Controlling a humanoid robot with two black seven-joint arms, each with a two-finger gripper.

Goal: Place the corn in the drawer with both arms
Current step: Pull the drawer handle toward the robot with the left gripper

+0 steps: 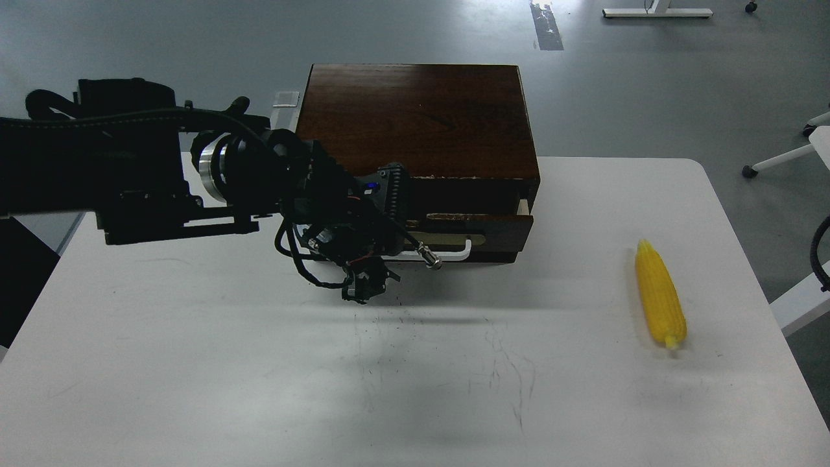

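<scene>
The yellow corn lies on the white table at the right, pointed end away from me. The dark wooden box stands at the table's back middle. Its drawer sticks out a little, showing a pale inner side at its right end. My left gripper sits at the left end of the drawer's white bar handle and hides that end; it appears closed on it. The right gripper is out of view; only a loop of black cable shows at the right edge.
The box stands against the table's back edge, with grey floor behind it. Faint dark scuff marks run across the table's middle. White furniture legs on casters stand off the table's right side.
</scene>
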